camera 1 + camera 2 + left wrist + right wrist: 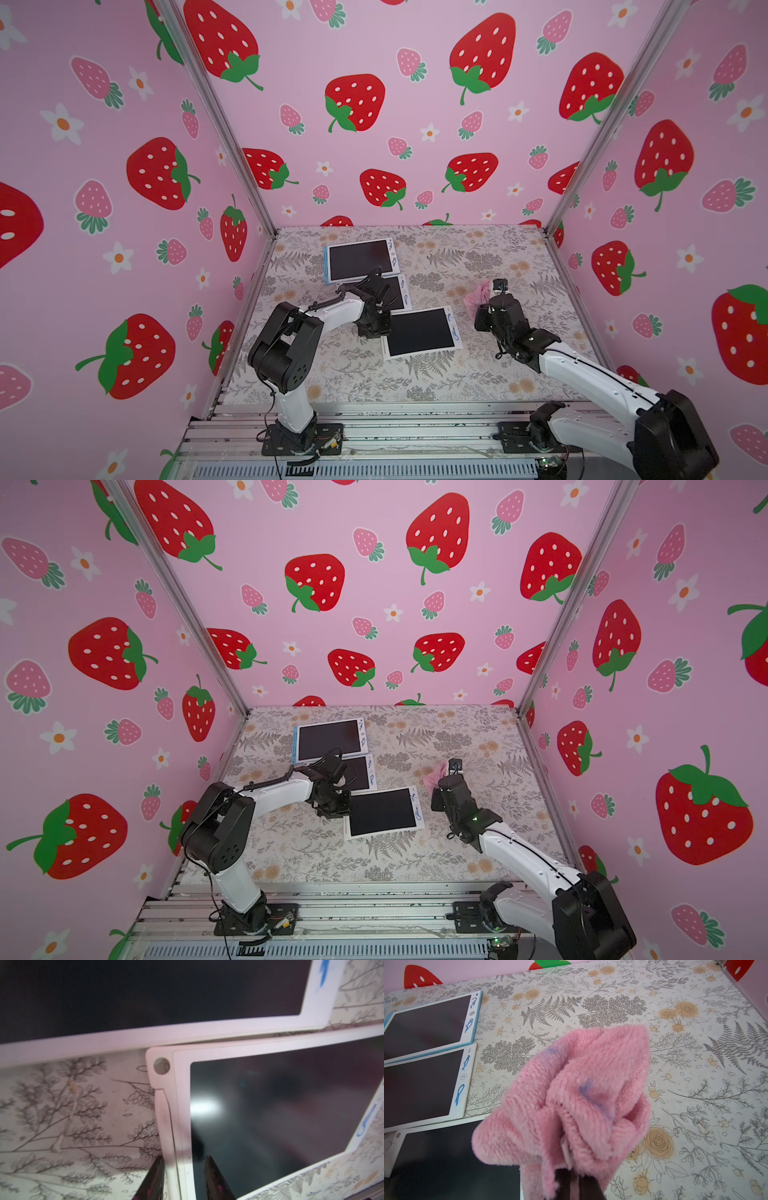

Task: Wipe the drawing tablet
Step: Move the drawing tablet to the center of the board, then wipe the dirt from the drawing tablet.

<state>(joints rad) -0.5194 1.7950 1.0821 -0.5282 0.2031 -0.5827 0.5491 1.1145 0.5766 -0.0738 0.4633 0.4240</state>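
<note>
Nearest drawing tablet (419, 332) lies on the worktop (519, 374), long axis left-right; right hand (574, 1184), clamped on pink cloth (581, 1095), hovers just right; left hand (185, 1180) half-open astride its left edge.

In both top views the left arm's black wrist (374, 309) covers most of the middle white-framed black drawing tablet (400, 293). The fluffy pink cloth (577, 1093) buries the right gripper's (572, 1178) fingertips. Blue scribbles (455, 332) are too small to read.

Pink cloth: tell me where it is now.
In both top views the pink cloth is bunched in the fingers of the right gripper, just right of the nearest white tablet.
</note>
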